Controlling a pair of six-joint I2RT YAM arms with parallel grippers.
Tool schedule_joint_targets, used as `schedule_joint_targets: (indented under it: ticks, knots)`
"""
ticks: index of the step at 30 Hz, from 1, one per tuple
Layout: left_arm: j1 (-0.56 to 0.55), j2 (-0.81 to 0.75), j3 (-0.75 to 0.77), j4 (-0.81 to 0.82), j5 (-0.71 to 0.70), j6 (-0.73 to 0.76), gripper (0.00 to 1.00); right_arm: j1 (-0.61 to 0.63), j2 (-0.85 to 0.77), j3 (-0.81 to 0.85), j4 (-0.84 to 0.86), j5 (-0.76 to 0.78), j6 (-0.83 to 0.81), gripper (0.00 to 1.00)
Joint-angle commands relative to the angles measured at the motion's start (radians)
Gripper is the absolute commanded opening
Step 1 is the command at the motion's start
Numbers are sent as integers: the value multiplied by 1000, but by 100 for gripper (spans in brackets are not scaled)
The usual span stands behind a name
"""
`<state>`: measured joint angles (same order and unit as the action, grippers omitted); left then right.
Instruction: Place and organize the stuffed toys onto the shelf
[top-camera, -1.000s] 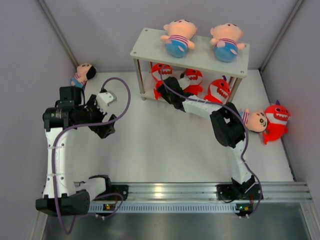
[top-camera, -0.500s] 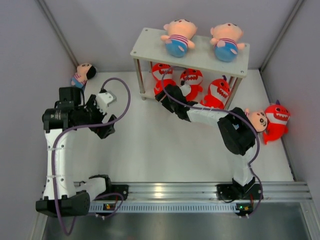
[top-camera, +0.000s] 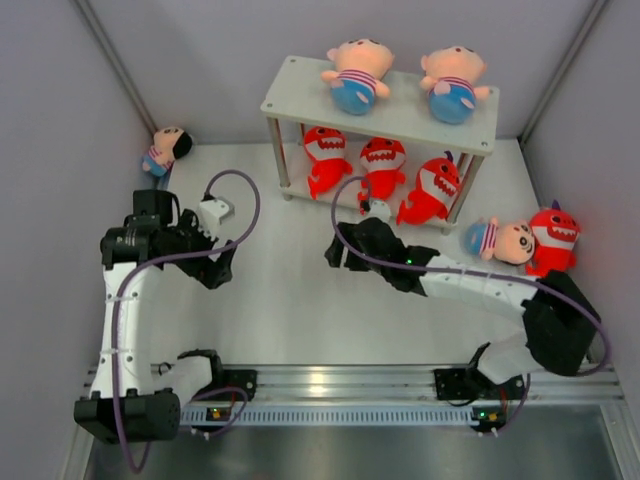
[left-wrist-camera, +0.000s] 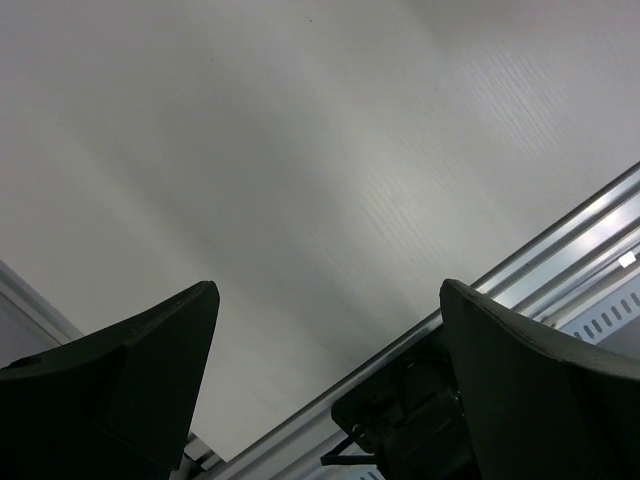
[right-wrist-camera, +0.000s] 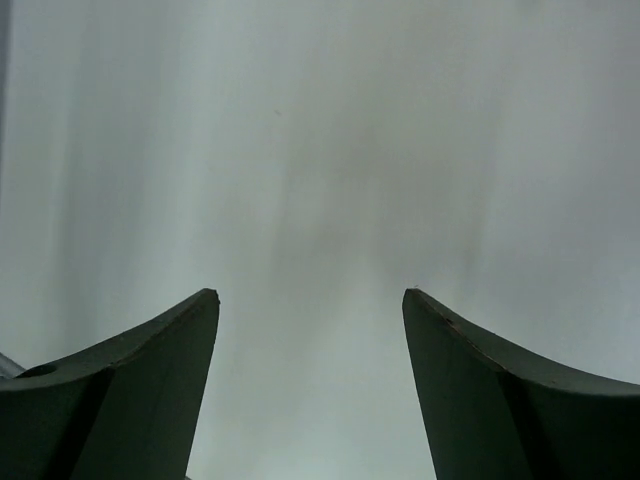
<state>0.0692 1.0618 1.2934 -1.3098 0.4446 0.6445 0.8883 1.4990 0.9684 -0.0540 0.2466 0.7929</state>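
Note:
The shelf (top-camera: 400, 112) stands at the back of the table. Two peach dolls (top-camera: 355, 70) (top-camera: 455, 82) lie on its top board. Three red sharks (top-camera: 325, 155) (top-camera: 382, 160) (top-camera: 430, 188) sit on its lower tier. Off the shelf, one doll (top-camera: 505, 240) and a red shark (top-camera: 552, 240) lie at the right, and a third loose doll (top-camera: 165, 150) lies at the far left. My right gripper (top-camera: 332, 257) (right-wrist-camera: 309, 293) hangs open and empty over bare table in front of the shelf. My left gripper (top-camera: 218, 268) (left-wrist-camera: 325, 290) is wide open and empty at mid-left.
Grey walls close the table in on the left, back and right. A metal rail (top-camera: 400, 380) (left-wrist-camera: 560, 240) with both arm bases runs along the near edge. A purple cable (top-camera: 245, 195) loops above the left arm.
My right gripper has drawn back from under the shelf toward the near middle, leaving the middle shark on the lower tier, and its jaws opened wider. The left arm shifted slightly.

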Motion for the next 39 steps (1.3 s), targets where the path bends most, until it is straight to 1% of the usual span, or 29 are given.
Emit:
schedule_joint_targets:
  ticks: [1,2,3,4,5,6,7,8,9,10,11,12,13,16,17,19,20,23,26,30,35,39]
  knots:
    - [0,-52,-39,122,-76,-71,98,-9,-199,-146,-246,83,-113,75]
    - [0,-62,-60,135,-93,-83,98,-12,-303,-169,-295,114,-71,77]
    - [-2,-71,-69,145,-101,-88,98,-18,-354,-190,-434,150,-34,79]
    - [-2,-91,-78,164,-107,-97,98,-32,-405,-226,-505,230,13,86]
    - [-2,-100,-94,173,-115,-112,98,-44,-512,-246,-588,265,117,91]
    - [-2,-118,-101,188,-125,-120,98,-93,-572,-294,-683,299,156,95]
    - [0,-129,-109,188,-132,-127,98,-129,-635,-321,-707,293,175,95]
    - [-2,-135,-118,213,-139,-146,98,-176,-769,-347,-716,283,169,96]
    - [-2,-143,-140,225,-155,-155,98,-224,-836,-385,-722,264,154,98]
    - [-2,-154,-150,237,-164,-161,98,-323,-896,-398,-739,263,140,99]
    - [-2,-155,-175,262,-175,-178,98,-371,-993,-405,-750,267,106,99]
    - [-2,-158,-190,283,-191,-189,98,-412,-1025,-402,-763,270,88,99]
    - [-2,-157,-207,302,-225,-203,98,-492,-1055,-398,-774,270,86,99]
    - [0,-146,-275,368,-285,-235,98,-583,-1016,-372,-770,224,46,99]
    - [-2,-143,-288,386,-299,-255,98,-603,-960,-364,-779,218,28,99]
    - [-2,-138,-318,422,-320,-270,98,-638,-898,-346,-790,217,28,99]
    - [0,-140,-331,431,-331,-288,98,-641,-840,-338,-805,224,49,99]
    - [-2,-154,-359,451,-320,-290,98,-643,-740,-303,-854,243,48,99]
    - [-2,-180,-408,498,-363,-304,98,-643,-700,-292,-856,238,35,99]
    - [-2,-207,-470,553,-394,-313,98,-644,-720,-309,-843,252,39,99]
    - [-2,-244,-566,621,-391,-313,98,-643,-767,-327,-822,267,43,99]
    - [0,-260,-579,630,-379,-309,98,-643,-793,-344,-810,284,49,99]
